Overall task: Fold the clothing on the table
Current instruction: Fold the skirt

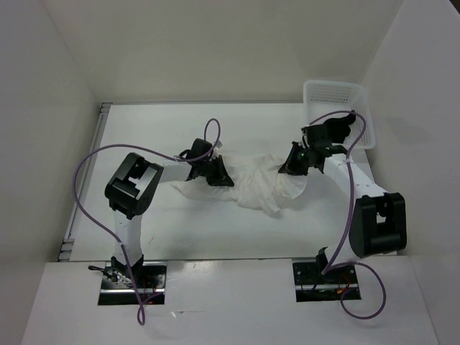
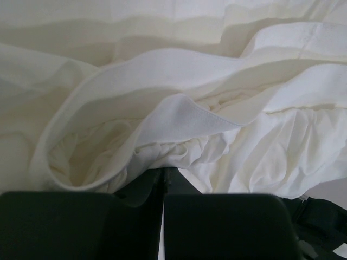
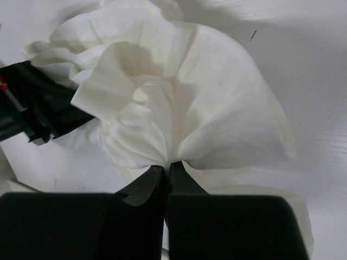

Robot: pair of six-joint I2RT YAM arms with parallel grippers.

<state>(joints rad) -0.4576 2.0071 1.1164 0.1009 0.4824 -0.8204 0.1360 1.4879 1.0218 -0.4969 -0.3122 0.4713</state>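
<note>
**Top view.** The clothing [image 1: 262, 188] lies bunched near the middle of the bench [image 1: 165, 136], spanning the gap between the two pincers. The left pincer [image 1: 220, 174] is clamped near its middle and the right pincer [image 1: 293, 164] on its right end. Bare bench surface lies on the far, near and left sides of the fabric. A white mesh basket [image 1: 334, 97] stands at the far right corner, just behind the right arm. A metal edge strip [image 1: 81, 190] runs down the left side. White walls [image 1: 215, 43] enclose the bench.

**Left wrist view.** The left pincer [image 2: 164, 176] has its jaws pressed together, with a fold of clothing [image 2: 190, 119] nipped at the tips. Wrinkled fabric fills the view.

**Right wrist view.** The right pincer [image 3: 167, 170] has its jaws together on a gathered point of clothing [image 3: 217, 108], which fans outward over the bench [image 3: 309, 65].
</note>
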